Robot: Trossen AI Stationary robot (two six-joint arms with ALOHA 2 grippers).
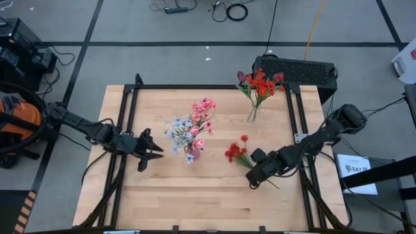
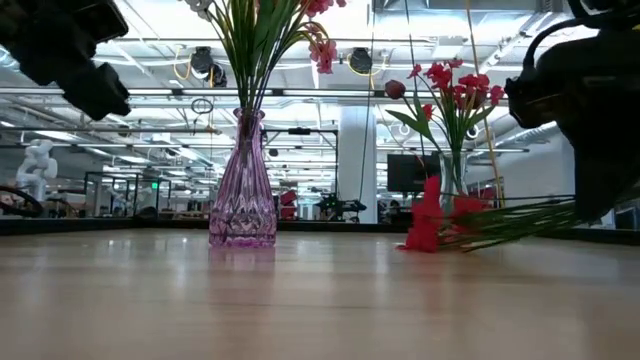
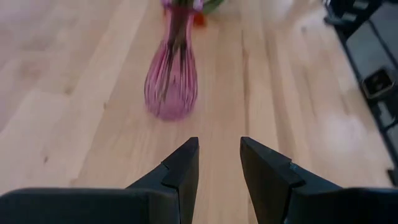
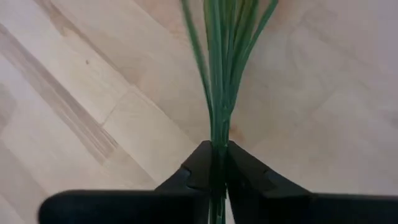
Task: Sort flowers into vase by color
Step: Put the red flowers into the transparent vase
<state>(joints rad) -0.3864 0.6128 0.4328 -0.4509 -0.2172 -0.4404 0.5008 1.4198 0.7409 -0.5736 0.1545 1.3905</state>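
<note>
Wooden table (image 1: 195, 195); right claw (image 4: 218, 163) pinches thin green stalks (image 4: 221, 74).

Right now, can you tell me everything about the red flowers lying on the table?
The red flowers are a small bunch of fake-looking blooms: bright red heads at one end and thin green stalks gathered together at the other. The bunch lies on its side on the wooden table, heads pointing toward the pink vase but not touching it. The right gripper is shut on the stalks, pinching them tightly between its dark fingers. In the low view the heads rest on the tabletop.
</note>
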